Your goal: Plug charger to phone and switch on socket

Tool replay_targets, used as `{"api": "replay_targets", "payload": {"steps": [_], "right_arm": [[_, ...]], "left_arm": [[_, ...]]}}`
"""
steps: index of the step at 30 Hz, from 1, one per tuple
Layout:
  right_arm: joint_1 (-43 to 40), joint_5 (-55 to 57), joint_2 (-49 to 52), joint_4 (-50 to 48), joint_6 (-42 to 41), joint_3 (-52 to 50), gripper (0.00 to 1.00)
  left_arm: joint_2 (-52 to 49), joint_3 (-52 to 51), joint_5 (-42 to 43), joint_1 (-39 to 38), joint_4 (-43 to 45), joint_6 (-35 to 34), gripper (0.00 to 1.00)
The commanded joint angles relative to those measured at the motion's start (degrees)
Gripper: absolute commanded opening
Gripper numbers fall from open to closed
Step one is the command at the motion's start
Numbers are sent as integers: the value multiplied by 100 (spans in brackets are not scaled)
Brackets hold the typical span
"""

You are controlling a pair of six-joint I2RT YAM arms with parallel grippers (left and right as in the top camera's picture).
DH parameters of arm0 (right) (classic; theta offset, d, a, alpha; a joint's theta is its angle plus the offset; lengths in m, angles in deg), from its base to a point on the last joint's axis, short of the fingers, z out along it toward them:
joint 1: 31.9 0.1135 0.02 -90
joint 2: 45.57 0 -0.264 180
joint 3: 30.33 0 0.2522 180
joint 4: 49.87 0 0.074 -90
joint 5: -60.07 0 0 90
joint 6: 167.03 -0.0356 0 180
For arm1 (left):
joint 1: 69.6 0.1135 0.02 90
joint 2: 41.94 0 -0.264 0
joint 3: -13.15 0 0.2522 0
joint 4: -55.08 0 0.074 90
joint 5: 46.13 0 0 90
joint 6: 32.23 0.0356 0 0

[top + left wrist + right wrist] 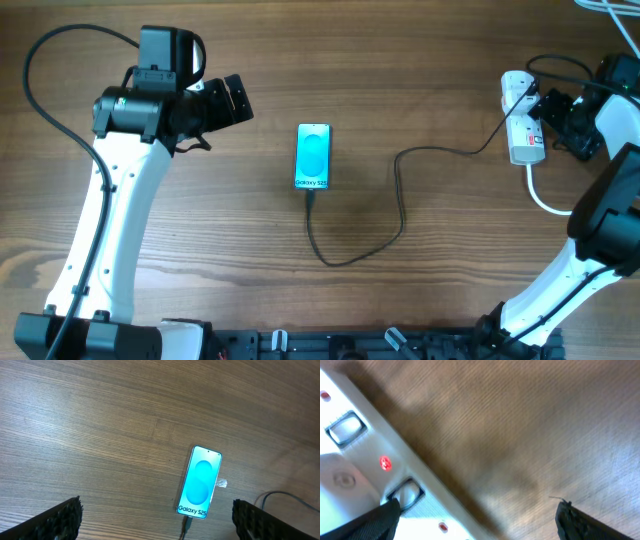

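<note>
The phone [313, 156] lies at the table's middle, cyan screen lit, "Galaxy S25" at its near end; it also shows in the left wrist view [200, 482]. The thin black charger cable [400, 200] runs from the socket to the phone's bottom edge, where its plug [186, 524] sits in the port. The white socket strip [521, 130] lies at the far right with a black plug in it. My right gripper [477, 515] is open, its left finger on a rocker switch [406, 493] of the strip; a red light [385, 463] glows. My left gripper [157, 520] is open and empty above the table, left of the phone.
A thick white lead [545, 200] curves from the strip toward the right arm's base. More white cables [612, 15] hang at the top right corner. The black cable makes a loop [345, 255] in front of the phone.
</note>
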Motion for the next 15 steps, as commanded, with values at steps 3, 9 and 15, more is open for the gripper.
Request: {"api": "replay_targets", "payload": {"steps": [3, 9, 15], "right_arm": [[111, 949, -485, 697, -684, -94, 100], [114, 1049, -1414, 1231, -625, -96, 100], [122, 1023, -2649, 1882, -756, -96, 100]], "left_arm": [[-7, 13, -79, 15, -2, -48, 100], [-7, 13, -76, 15, -4, -48, 100], [-7, 13, -79, 15, -4, -48, 100]]}}
